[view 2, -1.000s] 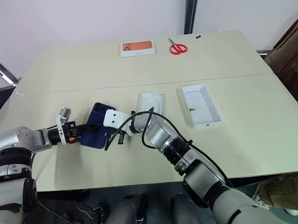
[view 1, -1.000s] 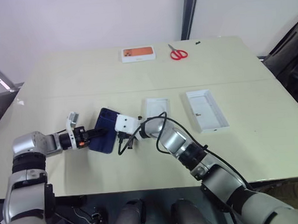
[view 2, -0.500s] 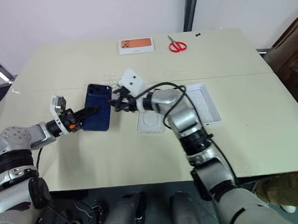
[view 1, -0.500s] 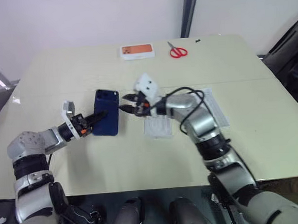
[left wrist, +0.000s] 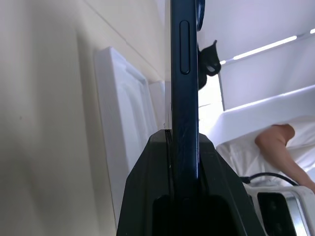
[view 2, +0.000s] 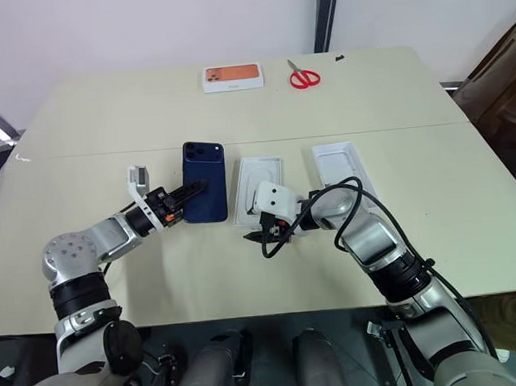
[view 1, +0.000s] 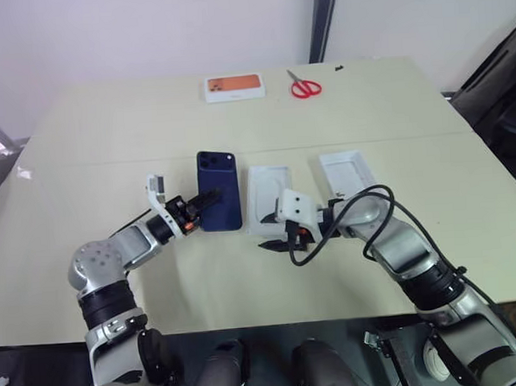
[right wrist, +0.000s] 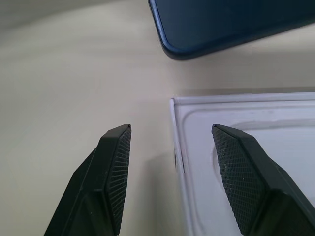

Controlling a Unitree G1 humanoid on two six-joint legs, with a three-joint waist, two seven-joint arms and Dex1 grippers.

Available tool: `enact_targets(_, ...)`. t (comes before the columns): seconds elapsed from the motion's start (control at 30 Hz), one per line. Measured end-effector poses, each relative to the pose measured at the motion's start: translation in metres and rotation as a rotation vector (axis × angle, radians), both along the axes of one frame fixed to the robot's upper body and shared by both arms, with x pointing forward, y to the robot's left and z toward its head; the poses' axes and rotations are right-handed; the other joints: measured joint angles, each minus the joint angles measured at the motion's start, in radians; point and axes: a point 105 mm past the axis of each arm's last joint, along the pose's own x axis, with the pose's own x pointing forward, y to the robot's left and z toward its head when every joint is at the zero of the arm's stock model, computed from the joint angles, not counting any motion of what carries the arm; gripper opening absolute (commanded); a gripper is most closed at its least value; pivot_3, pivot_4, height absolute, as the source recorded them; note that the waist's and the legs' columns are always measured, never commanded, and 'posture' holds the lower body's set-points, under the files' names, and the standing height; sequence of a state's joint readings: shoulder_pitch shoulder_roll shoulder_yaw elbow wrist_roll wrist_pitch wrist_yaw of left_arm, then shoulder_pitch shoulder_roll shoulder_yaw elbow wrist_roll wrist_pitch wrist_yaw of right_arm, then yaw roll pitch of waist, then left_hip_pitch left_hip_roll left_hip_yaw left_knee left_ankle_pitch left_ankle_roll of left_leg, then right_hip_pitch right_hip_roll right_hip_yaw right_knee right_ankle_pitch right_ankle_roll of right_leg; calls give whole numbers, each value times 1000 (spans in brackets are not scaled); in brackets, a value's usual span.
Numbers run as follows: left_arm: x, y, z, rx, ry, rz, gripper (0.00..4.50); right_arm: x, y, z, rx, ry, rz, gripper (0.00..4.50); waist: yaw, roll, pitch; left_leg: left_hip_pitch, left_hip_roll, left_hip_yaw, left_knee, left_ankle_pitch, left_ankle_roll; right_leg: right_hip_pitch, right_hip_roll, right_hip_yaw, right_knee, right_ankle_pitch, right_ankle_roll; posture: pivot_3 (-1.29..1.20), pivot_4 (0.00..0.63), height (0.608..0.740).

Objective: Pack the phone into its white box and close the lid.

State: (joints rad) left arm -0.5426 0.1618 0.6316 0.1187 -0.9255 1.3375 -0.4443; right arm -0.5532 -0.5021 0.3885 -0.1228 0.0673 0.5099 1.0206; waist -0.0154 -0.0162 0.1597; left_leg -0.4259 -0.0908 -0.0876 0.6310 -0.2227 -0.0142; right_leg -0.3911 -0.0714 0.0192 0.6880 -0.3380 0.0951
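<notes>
**Phone held beside the trays**

The left gripper [view 1: 208, 202] has its fingers [left wrist: 167, 162] clamped on one long edge of the phone [view 1: 220, 201], the dark blue back facing up with the camera cluster at the far corner. The phone sits just left of a white tray with an oval recess [view 1: 268, 195]; from the head views I cannot tell whether it rests on the desk [view 1: 108, 140] or hangs slightly above it.

The right gripper [view 1: 274, 244] hovers at the near end of that tray, its fingers [right wrist: 116, 167] spread wide and holding nothing, one finger over the desk, the other over the tray's corner.

A second white tray [view 1: 350, 175] with a raised rim lies open just to the right. Far back on the desk lie a white box with an orange phone picture [view 1: 233, 88] and red scissors [view 1: 304, 88].
</notes>
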Motion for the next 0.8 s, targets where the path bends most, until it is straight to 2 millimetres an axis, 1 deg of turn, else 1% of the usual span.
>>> enact_targets(0.1, 3, 3, 6, 5, -24, 31, 0, -2, -2, -6, -15, 0, 3, 2716, 4, -1, 0, 0, 0, 0, 0, 0, 0, 1, 0, 0, -1, 0, 0, 0, 150, 734)
enact_targets(0.27, 5, 7, 11, -3, -27, 46, 0, 0, -6, -15, -30, 16, -14, 2716, 3, -2, 1, 0, 0, 0, 0, 0, 0, 1, 0, 0, -1, 0, 0, 0, 150, 734)
enact_targets(0.3, 5, 8, 12, -3, -31, 47, 0, 0, -6, -15, -29, 15, -15, 2491, 3, -2, 1, 0, 0, 0, 0, 0, 0, 1, 0, 0, -1, 0, 0, 0, 150, 734)
enact_targets(0.37, 6, 9, 13, 0, -32, 52, 0, 1, -6, -15, -26, 14, -22, 1905, 1, -2, 1, 0, 0, 0, 0, 0, 0, 1, 0, 0, -1, 0, 0, 0, 150, 734)
enact_targets(0.47, 6, 8, 13, -5, -29, 48, 0, 3, -5, -15, -16, 11, -36, 422, 2, -2, 1, 0, 0, 0, 0, 0, 0, 1, 0, 0, -1, 0, 0, 0, 150, 734)
enact_targets(0.67, 5, 3, 10, 4, -14, 31, 0, 3, -2, -15, -2, 15, -35, 422, 2, -2, 1, 0, 0, 0, 0, 0, 0, 1, 0, 0, -1, 0, 0, 0, 150, 734)
enact_targets(0.7, 5, 2, 10, 5, -14, 31, 0, 2, -1, -14, 3, 17, -33, 200, 2, -2, 1, 0, 0, 0, 0, 0, 0, 1, 0, 0, -1, 0, 0, 0, 150, 734)
enact_targets(0.8, 5, 2, 9, 10, -7, 35, 0, 2, 0, -14, 9, 14, -26, 200, 2, -2, 1, 0, 0, 0, 0, 0, 0, 1, 0, 0, -1, 0, 0, 0, 150, 734)
